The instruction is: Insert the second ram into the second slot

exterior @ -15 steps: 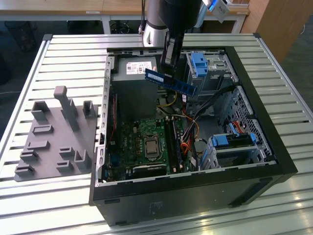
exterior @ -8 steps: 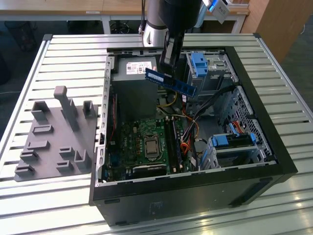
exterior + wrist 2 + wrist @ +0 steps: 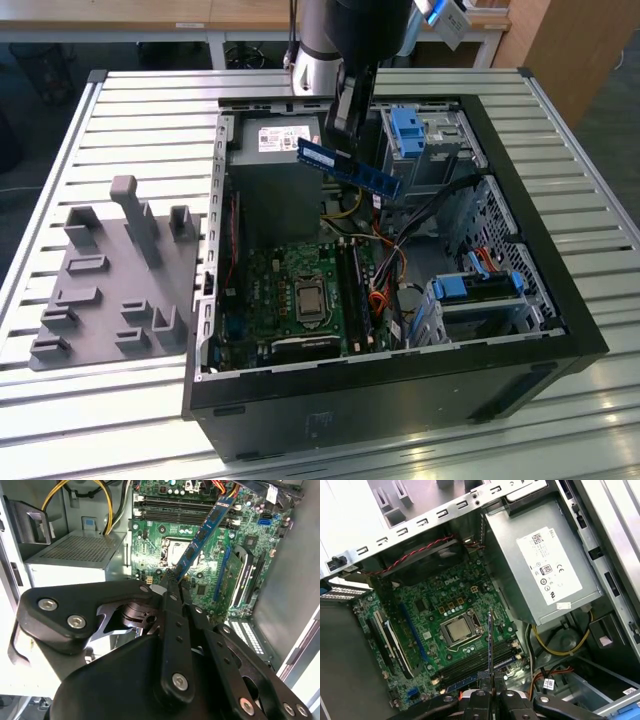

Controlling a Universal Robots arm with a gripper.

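The second ram (image 3: 352, 169), a thin, long, dark-blue circuit-board stick with a pale label, hangs in the air above the open machine, well apart from the board below. In the exterior view it slopes down toward that view's right. I grip it near the middle of its length, so it juts out on both sides of my pincer (image 3: 332, 143), which I judge leaves its contact edge unobstructed for seating. My pincer is clenched on the stick, the two black metal fingers (image 3: 172, 605) pressed almost together with just the thin board between them. In the first wrist view I see the stick edge-on as a narrow dark line.

Beneath it lie the memory slots (image 3: 480, 662), long dark parallel channels on the green motherboard (image 3: 290, 285), just beside the square silver processor socket (image 3: 457, 630). I cannot tell which of them is the second slot, nor whether any is filled. The stick is not yet over a slot or touching one.

Beside the board sits the grey metal power supply (image 3: 540, 565) with its white label, and yellow wires curl from it. A bright-blue plastic drive-bay bracket (image 3: 408, 130) stands near my arm. All of this lies inside the black computer case (image 3: 400, 400), set on its side with the side panel off, on a white slatted table (image 3: 130, 100).
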